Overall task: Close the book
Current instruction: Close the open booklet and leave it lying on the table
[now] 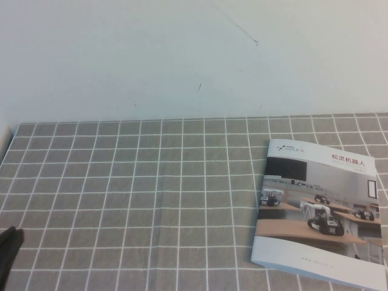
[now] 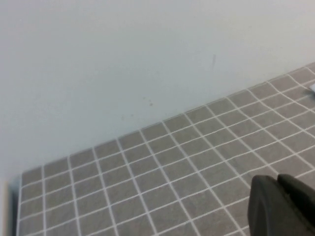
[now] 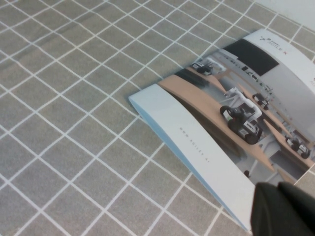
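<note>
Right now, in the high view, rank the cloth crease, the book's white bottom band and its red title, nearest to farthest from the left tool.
1. Cloth crease, mid-table.
2. White bottom band of the book, near right.
3. Red title, cover's far right corner.
Left tool sits at the near-left table edge; right tool is out of the high view.
</note>
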